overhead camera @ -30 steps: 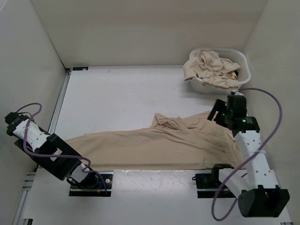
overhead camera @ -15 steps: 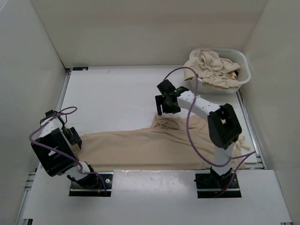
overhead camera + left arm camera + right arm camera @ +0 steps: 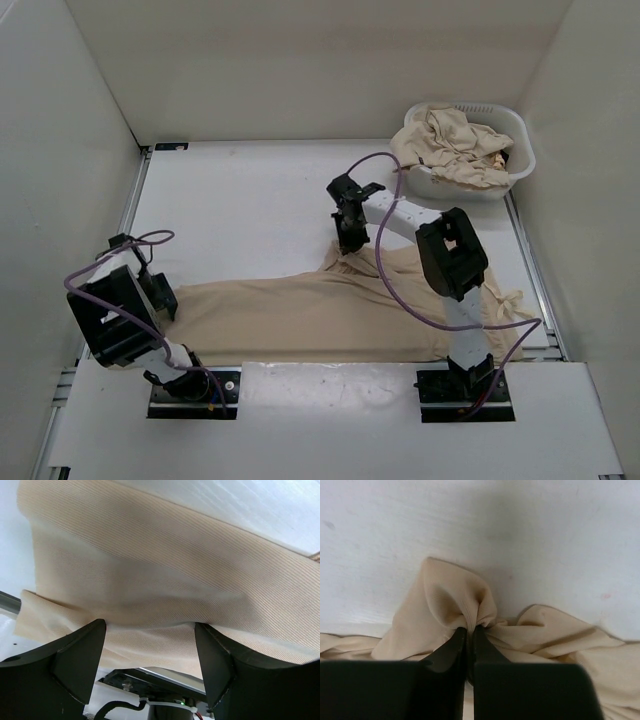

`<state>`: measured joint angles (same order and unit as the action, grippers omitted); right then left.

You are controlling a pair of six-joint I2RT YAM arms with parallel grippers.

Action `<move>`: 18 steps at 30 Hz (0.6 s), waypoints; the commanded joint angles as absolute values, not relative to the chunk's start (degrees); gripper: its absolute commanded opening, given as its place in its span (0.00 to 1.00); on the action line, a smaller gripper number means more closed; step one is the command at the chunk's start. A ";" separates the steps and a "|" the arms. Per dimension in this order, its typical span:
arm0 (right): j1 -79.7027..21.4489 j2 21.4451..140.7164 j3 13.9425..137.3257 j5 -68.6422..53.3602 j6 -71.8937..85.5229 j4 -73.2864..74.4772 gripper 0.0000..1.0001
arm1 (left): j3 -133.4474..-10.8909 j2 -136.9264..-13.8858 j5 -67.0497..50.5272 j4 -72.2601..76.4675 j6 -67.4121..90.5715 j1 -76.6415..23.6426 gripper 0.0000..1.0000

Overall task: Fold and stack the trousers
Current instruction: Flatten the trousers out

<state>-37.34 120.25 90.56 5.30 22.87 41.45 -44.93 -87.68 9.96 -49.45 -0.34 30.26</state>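
One pair of beige trousers [image 3: 330, 310] lies spread lengthwise across the near part of the table. My right gripper [image 3: 348, 240] is at their far bunched edge. In the right wrist view it [image 3: 469, 628] is shut on a raised fold of the trousers [image 3: 445, 597]. My left gripper [image 3: 162, 300] stands at the left end of the legs. The left wrist view shows it [image 3: 150, 630] open, with the trousers' fabric [image 3: 160, 570] lying between its fingers [image 3: 80, 652] and ungripped.
A white laundry basket [image 3: 521, 135] at the back right holds more crumpled beige trousers [image 3: 450, 145]. White walls close in the table on three sides. A metal rail [image 3: 128, 225] runs along the left edge.
The right arm swung from the right side over to the trousers' far edge and shut on a fold. The left arm came down and moved to the leg end, staying open.
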 commanded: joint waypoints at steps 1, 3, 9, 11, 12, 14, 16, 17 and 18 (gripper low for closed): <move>-33.06 122.08 93.95 -1.75 24.94 40.96 0.00 | -37.10 -92.20 15.64 -40.61 0.00 27.79 0.83; -29.19 120.43 93.96 -2.46 28.46 36.77 0.00 | -36.22 -92.20 16.34 -40.08 0.00 26.82 0.83; -23.29 105.42 82.28 16.98 47.09 22.70 0.00 | -34.19 -93.25 18.02 -38.23 0.00 24.09 0.83; -23.29 102.41 80.60 23.53 50.52 22.68 0.00 | -34.19 -93.25 18.02 -38.23 0.00 24.08 0.83; -23.81 101.00 80.60 25.47 50.54 23.46 0.00 | -34.19 -93.77 18.02 -37.71 0.00 24.08 0.83; -24.43 100.99 81.38 28.73 50.28 24.35 0.00 | -33.66 -93.78 18.02 -37.71 0.00 24.08 0.83; -24.96 103.96 85.83 27.16 46.50 29.40 0.00 | -33.66 -93.78 18.02 -37.71 0.00 24.08 0.83; -25.92 106.24 87.26 27.16 45.54 30.92 0.00 | -33.66 -93.78 18.02 -37.71 0.00 24.08 0.83; -26.45 107.22 88.49 26.55 41.96 32.07 0.01 | -33.66 -93.78 18.54 -37.71 0.00 24.08 0.83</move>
<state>-24.62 103.35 85.01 22.92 45.17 29.17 -43.22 -86.02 16.36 -47.55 -1.98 23.77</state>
